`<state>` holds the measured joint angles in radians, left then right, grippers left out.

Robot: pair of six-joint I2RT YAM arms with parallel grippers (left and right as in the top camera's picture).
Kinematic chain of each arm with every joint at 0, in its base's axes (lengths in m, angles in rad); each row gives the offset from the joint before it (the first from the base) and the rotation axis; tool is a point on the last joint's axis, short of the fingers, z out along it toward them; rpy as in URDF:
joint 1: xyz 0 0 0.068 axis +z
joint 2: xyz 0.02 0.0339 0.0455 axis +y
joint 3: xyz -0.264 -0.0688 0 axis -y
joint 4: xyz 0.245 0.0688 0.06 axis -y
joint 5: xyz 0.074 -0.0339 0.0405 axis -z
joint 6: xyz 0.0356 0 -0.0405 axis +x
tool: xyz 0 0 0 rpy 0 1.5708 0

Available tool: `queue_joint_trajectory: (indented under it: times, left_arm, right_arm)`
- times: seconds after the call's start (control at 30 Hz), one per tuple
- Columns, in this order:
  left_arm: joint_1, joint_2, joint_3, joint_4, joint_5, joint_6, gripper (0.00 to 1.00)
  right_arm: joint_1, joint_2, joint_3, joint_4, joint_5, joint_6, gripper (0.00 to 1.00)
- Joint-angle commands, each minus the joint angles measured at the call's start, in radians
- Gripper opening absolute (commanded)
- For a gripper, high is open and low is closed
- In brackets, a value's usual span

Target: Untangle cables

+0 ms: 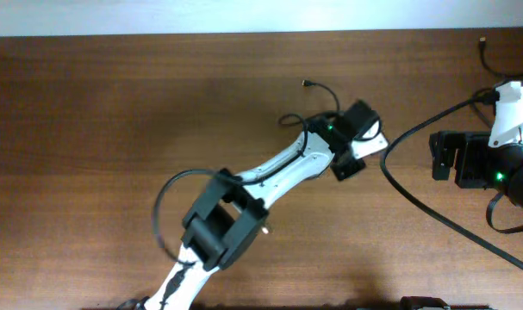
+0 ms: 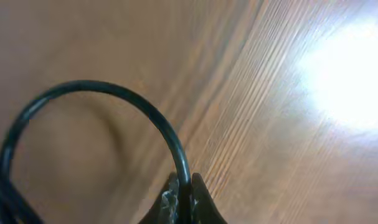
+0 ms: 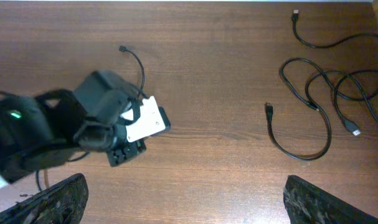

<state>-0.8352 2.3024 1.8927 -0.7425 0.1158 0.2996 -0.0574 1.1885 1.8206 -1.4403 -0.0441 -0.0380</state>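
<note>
Cable was clamped in my left pincer, right pincer apart; I reckoned laying it straight came next.

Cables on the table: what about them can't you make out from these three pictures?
- Overhead: the right arm covers the cable pile; only one plug end of the pile shows.
- Left wrist: blurred; the held cable leaves the frame beyond the left gripper, ends unseen.
- Right wrist: the cable pile is cut by the right edge; the left arm hides where the held cable runs.
</note>
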Motion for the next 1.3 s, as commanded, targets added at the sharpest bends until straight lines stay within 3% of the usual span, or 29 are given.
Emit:
queue_joint_trajectory:
  times: [0.0,0.1,0.17,0.2,0.23,0.27,0.3,0.37,0.43,0.53,0.6,0.67,0.73,0.77,0.8,0.9,1.07,1.1,1.23,1.27]
  left_arm:
    - [-0.005,-0.305,0.183,-0.109,0.027,0.004,0.0]
    - [0.0,-0.619,0.201,-0.112,-0.023,0.001,0.0]
    - [0.021,-0.74,0.201,-0.15,-0.083,0.001,0.0]
    - [0.036,-0.774,0.201,-0.166,-0.083,0.001,0.0]
    - [0.043,-0.795,0.201,-0.173,-0.083,0.001,0.0]
    - [0.045,-0.809,0.201,-0.171,-0.085,0.001,0.0]
    - [0.045,-0.817,0.201,-0.167,-0.087,0.001,0.0]
    - [0.045,-0.859,0.201,-0.16,-0.087,-0.011,0.0]
    - [0.045,-0.908,0.201,-0.147,-0.086,-0.076,0.0]
    - [0.045,-0.973,0.201,-0.073,-0.087,-0.176,0.0]
    - [0.045,-0.981,0.201,-0.009,-0.086,-0.338,0.0]
    - [0.045,-0.96,0.2,-0.022,-0.142,-0.338,0.0]
    - [0.045,-0.899,0.198,-0.132,-0.248,-0.338,0.0]
    - [0.045,-0.836,0.198,-0.25,-0.357,-0.41,0.0]
    - [0.045,-0.777,0.198,-0.365,-0.386,-0.528,0.0]
    - [0.045,-0.604,0.197,-0.634,-0.401,-0.737,0.0]
    - [0.047,-0.48,0.197,-0.674,-0.401,-0.732,0.0]
    - [0.048,-0.48,0.197,-0.673,-0.401,-0.732,0.99]
    - [0.061,-0.484,0.237,-0.649,-0.397,-0.652,0.99]
    - [0.062,-0.485,0.266,-0.637,-0.354,-0.527,0.99]
  right_arm:
    - [-0.002,-0.004,0.004,0.039,-0.026,-0.006,0.99]
    - [-0.002,-0.004,0.004,0.127,-0.103,-0.01,0.99]
    - [-0.002,-0.004,0.004,0.196,-0.104,-0.024,0.99]
    - [-0.002,-0.004,0.004,0.251,-0.167,-0.098,0.99]
    - [-0.002,-0.004,0.004,0.322,-0.545,-0.399,0.98]
    - [-0.002,-0.002,0.004,0.348,-0.761,-0.57,0.97]
    - [-0.002,0.003,0.004,0.373,-0.843,-0.63,0.97]
    - [-0.002,0.068,0.004,0.589,-0.91,-0.535,0.97]
    - [-0.002,0.172,0.004,0.702,-0.91,-0.427,0.97]
    - [-0.026,0.281,0.004,0.743,-0.85,-0.31,0.98]
    - [-0.073,0.29,0.004,0.737,-0.827,-0.293,0.98]
    - [-0.133,0.28,0.004,0.728,-0.826,-0.282,0.99]
    - [-0.207,0.277,0.004,0.725,-0.816,-0.193,0.99]
    - [-0.283,0.277,0.004,0.718,-0.821,-0.162,0.99]
    - [-0.32,0.274,0.004,0.712,-0.836,-0.158,0.99]
    - [-0.399,0.239,0.005,0.7,-0.872,-0.158,0.99]
    - [-0.416,0.212,0.005,0.68,-0.861,-0.159,0.99]
    - [-0.416,0.212,0.005,0.677,-0.861,-0.159,0.99]
    - [-0.416,0.212,0.005,0.669,-0.861,-0.159,0.99]
    - [-0.416,0.212,0.005,0.668,-0.861,-0.164,0.99]
